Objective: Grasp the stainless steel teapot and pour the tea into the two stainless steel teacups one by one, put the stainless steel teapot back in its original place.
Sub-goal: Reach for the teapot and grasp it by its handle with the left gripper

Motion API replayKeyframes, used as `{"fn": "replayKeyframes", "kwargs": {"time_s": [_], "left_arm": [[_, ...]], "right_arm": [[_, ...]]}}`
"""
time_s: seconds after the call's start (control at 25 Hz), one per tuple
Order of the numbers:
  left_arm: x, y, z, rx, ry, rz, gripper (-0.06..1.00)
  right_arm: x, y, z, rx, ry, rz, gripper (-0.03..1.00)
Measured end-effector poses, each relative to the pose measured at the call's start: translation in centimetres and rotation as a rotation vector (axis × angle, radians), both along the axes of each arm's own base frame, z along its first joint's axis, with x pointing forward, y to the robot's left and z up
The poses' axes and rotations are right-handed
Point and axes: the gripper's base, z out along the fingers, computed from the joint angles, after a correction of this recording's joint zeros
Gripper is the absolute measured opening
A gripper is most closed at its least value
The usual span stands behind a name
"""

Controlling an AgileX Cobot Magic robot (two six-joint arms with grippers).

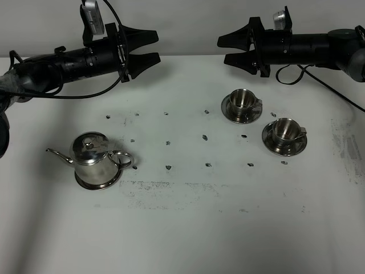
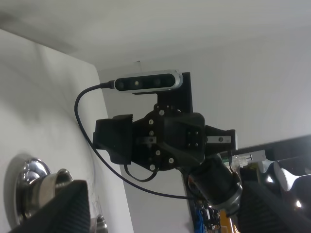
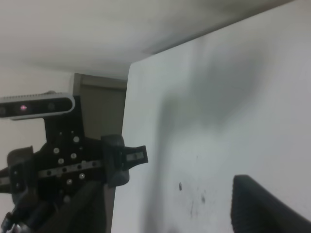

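The stainless steel teapot [image 1: 96, 161] stands upright at the front left of the white table [image 1: 188, 228], spout to the left and loop handle to the right, lid on. The two stainless steel teacups stand on saucers at the right: one further back [image 1: 243, 101], one nearer [image 1: 284, 131]. One cup on its saucer [image 2: 34, 188] also shows in the left wrist view. No tea is visible. My left gripper [image 1: 149, 48] hangs open and empty high above the table's back left, far from the teapot. My right gripper [image 1: 227, 49] is open and empty above the back, behind the cups.
Small dark marks [image 1: 169, 142] are scattered over the middle of the table. The two grippers face each other across a gap at the back. Each wrist view shows the other arm's gripper and its camera [image 2: 148, 82] [image 3: 36, 106].
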Motion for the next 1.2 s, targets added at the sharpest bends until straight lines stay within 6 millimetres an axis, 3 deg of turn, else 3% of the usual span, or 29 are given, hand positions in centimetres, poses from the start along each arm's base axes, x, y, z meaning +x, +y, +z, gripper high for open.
{"fn": "replayKeyframes", "kwargs": {"time_s": [0.6, 0.84, 1.2], "left_arm": [[0.1, 0.0, 0.1, 0.039, -0.064, 0.008, 0.62], [1.0, 0.2, 2.0, 0.393, -0.235, -0.063, 0.59], [1.3, 2.7, 8.4, 0.974, -0.289, -0.097, 0.52]], "right_arm": [[0.3, -0.1, 0.1, -0.034, -0.04, -0.011, 0.56], [1.0, -0.8, 2.1, -0.291, -0.197, 0.064, 0.56], [1.2, -3.4, 8.0, -0.758, -0.275, 0.071, 0.55]]}}
